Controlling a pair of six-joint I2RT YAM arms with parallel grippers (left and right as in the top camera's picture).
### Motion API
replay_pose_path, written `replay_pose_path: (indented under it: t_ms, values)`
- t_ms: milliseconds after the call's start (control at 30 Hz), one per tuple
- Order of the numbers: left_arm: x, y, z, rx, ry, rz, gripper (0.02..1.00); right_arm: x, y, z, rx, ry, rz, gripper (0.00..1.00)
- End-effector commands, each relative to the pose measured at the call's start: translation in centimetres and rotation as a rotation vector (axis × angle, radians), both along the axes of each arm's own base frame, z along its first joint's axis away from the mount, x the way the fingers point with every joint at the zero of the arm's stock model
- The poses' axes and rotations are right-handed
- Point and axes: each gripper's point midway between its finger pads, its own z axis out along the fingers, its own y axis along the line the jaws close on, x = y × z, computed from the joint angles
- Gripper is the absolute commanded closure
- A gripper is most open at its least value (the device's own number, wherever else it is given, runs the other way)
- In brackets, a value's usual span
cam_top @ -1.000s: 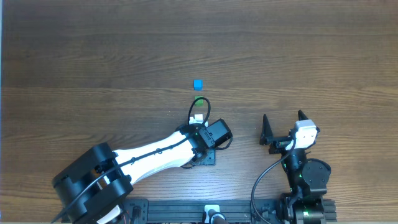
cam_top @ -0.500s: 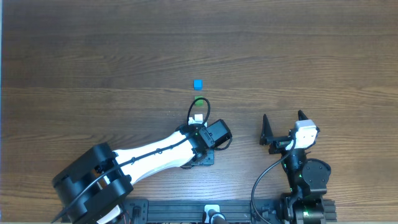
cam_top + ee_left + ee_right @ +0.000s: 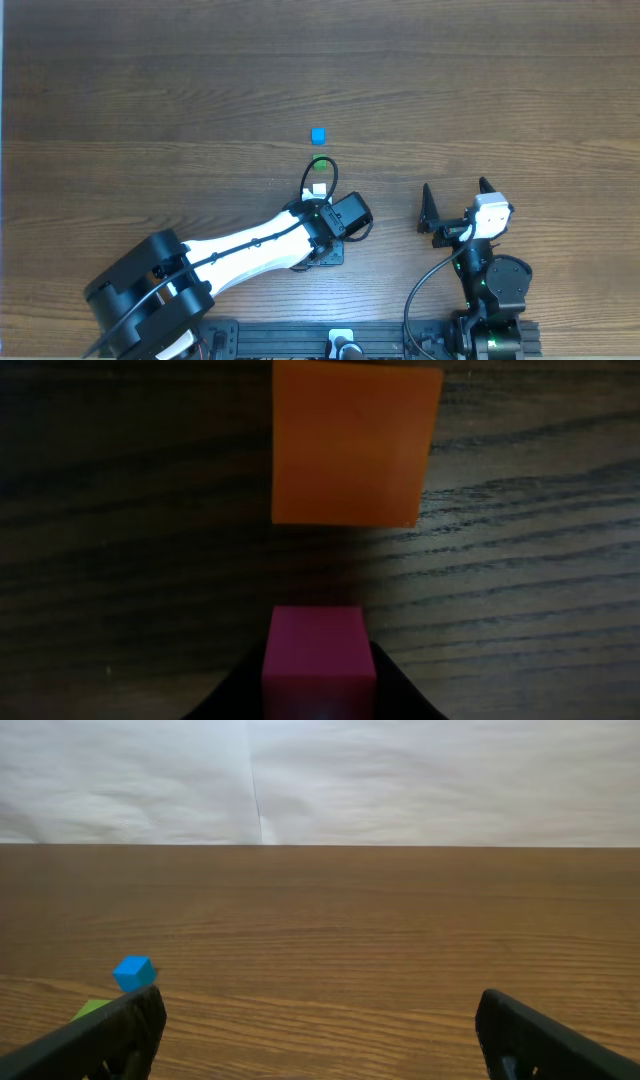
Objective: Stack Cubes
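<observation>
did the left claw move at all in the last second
No. In the top view the left claw sits just as far below the blue cube as a second ago.

You look across a dark brown, wood-grain desk [image 3: 150, 80]. Beyond its far edge stands a wrinkled white backdrop [image 3: 400, 780].

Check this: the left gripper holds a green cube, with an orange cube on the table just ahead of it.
Not green: the left gripper holds a pink cube, as the left wrist view shows. The orange cube does lie on the table just ahead.
</observation>
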Motion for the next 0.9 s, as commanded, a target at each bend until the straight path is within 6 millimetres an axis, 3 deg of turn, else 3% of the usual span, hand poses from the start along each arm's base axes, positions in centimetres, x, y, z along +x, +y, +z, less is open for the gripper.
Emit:
replay_pose_path:
  t_ms: [33,267,400,567,700,800,900]
  values:
    - [0.5,-0.4,0.2,0.001,-0.017,0.011,0.79,0.0,-0.1,-0.2,-0.004,0.004,-0.007,0.009]
    - [0.7,-0.7,0.5,-0.01,-0.024,0.011,0.873,0.0,-0.1,-0.2,-0.004,0.004,-0.007,0.009]
    - [1.8,-1.6,2.7,-0.022,-0.039,-0.007,0.912,0.0,-0.1,-0.2,-0.004,0.004,-0.007,0.012]
    - [5.0,-3.3,7.6,-0.064,-0.093,-0.021,0.928,0.0,-0.1,-0.2,-0.004,0.004,-0.007,0.007]
    - [7.7,-3.7,10.4,-0.116,-0.124,0.019,0.943,0.0,-0.1,-0.2,-0.004,0.004,-0.007,0.007]
    - [9.3,-3.0,10.9,-0.135,-0.122,0.051,0.954,0.0,-0.1,-0.2,-0.004,0.003,-0.007,0.009]
    - [10.3,-2.0,10.1,-0.126,-0.099,0.07,0.956,0.0,-0.1,-0.2,-0.004,0.003,-0.007,0.012]
